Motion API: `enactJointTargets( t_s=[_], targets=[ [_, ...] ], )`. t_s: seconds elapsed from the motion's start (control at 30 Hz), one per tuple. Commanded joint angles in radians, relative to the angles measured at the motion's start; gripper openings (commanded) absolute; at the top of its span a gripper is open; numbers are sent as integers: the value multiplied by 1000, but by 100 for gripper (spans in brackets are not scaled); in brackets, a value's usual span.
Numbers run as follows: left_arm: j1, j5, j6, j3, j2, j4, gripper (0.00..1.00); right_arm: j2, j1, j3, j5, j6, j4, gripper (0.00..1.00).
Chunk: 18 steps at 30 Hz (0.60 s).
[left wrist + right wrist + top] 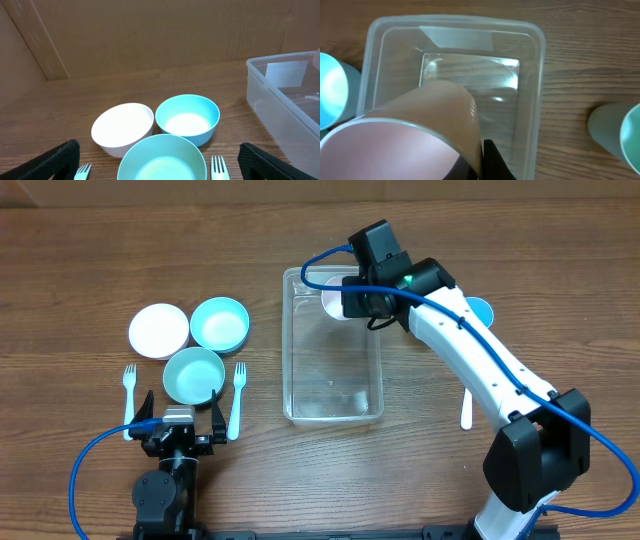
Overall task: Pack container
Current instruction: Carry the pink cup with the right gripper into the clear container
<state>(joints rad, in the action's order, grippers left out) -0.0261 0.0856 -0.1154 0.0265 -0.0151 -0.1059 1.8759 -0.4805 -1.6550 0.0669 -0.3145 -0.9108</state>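
The clear rectangular container (pixel 296 350) lies mid-table; it also shows in the right wrist view (pixel 535 75) and at the right of the left wrist view (pixel 270 95). My right gripper (pixel 352 302) is shut on the rim of a pale pink cup (pixel 420 135), one finger inside and one outside (pixel 485 162). It holds the cup (pixel 334 300) over the container's far end. My left gripper (pixel 180 416) is open and empty just in front of a teal bowl (pixel 162 160), its fingers wide apart to either side (pixel 160 172).
A white bowl (pixel 158 330) and a second teal bowl (pixel 219 323) sit behind the near teal bowl (pixel 194 374). Pale forks (pixel 129 386) (pixel 237 396) flank it. A teal cup (pixel 480 310) and a white utensil (pixel 466 408) lie right of the container.
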Motion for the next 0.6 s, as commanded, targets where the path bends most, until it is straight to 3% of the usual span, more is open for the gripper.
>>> enactJointTargets(
  t_s=[0.0,0.3,0.57],
  targets=[
    [0,-12,-19,-5,9,2,100,-7,-20,-36,57,50,-24,5],
    [0,-12,-19,-5,9,2,100,-7,-31,-36,-2,26,-300,4],
    [0,-12,-19,-5,9,2,100,-7,-168,-35,-68,2,-367,4]
  ],
)
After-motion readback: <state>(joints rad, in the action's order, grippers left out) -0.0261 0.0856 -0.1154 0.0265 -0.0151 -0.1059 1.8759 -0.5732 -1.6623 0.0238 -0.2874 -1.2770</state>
